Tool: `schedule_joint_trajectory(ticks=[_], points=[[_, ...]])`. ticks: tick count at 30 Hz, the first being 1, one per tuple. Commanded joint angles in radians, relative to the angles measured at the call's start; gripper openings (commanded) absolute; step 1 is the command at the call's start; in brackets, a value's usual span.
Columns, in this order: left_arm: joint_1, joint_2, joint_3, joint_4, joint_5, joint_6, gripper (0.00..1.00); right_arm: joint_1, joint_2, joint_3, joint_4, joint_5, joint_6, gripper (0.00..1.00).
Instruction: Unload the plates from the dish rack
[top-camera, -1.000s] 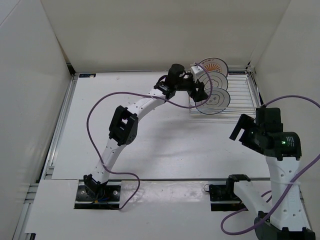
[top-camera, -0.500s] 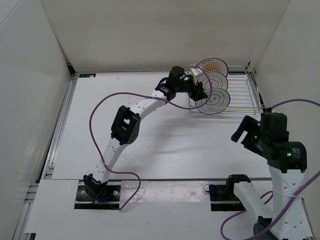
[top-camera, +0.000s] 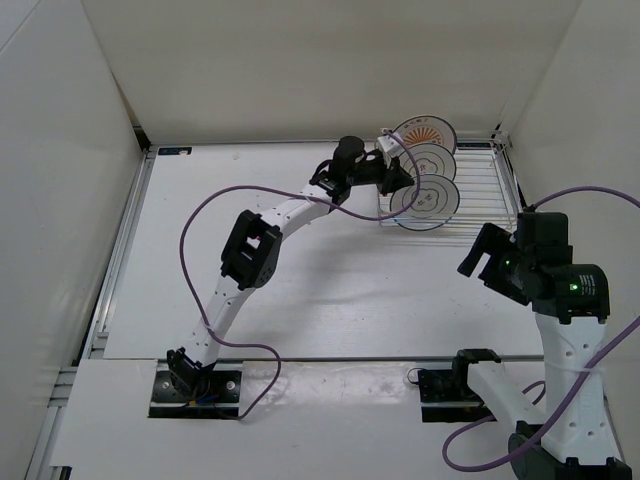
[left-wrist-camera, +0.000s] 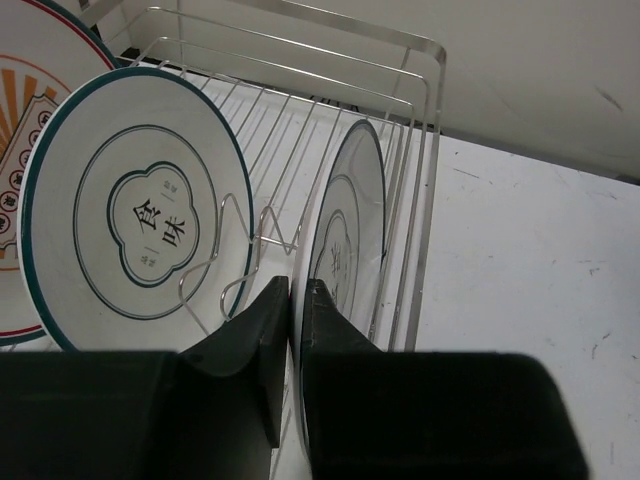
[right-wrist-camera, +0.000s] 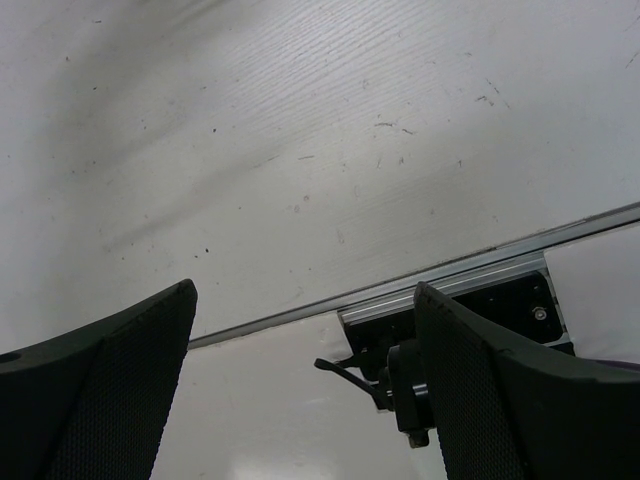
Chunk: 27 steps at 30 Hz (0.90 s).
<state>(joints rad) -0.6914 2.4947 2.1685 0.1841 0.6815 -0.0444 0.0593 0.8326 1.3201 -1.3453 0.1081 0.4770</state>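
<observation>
Left wrist view: the left gripper (left-wrist-camera: 297, 297) pinches the lower rim of the front plate (left-wrist-camera: 352, 215), which is white with a dark edge and scalloped centre motif and stands edge-on in the wire rack (left-wrist-camera: 425, 120). Just left of the fingers stands a matching plate (left-wrist-camera: 150, 220) with dark centre marks, and beyond it the orange sunburst plate (left-wrist-camera: 22, 95). The right gripper (right-wrist-camera: 303, 295) hangs wide open over the table (right-wrist-camera: 300, 120).

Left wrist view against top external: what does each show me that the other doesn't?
Only left wrist: the left tool pinching the rim of the front plate, and the characters printed on the middle plate. Only top external: the right tool, open, clear of the dish rack. Both: that rack with all three plates upright, the orange plate farthest back.
</observation>
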Motion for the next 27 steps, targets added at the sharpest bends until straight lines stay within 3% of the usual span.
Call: schedule_joint_trajectory(ticks=[1, 7, 27], points=[[-0.01, -0.069, -0.036, 0.029, 0.021, -0.032, 0.15, -0.004, 0.005, 0.039, -0.282, -0.021, -0.026, 0.9], [-0.019, -0.085, -0.05, 0.067, 0.039, -0.018, 0.01, 0.0, 0.011, 0.033, -0.287, -0.025, -0.044, 0.9], [-0.028, -0.143, 0.04, 0.106, -0.129, 0.136, 0.0, -0.001, 0.028, 0.007, -0.296, -0.041, -0.104, 0.9]])
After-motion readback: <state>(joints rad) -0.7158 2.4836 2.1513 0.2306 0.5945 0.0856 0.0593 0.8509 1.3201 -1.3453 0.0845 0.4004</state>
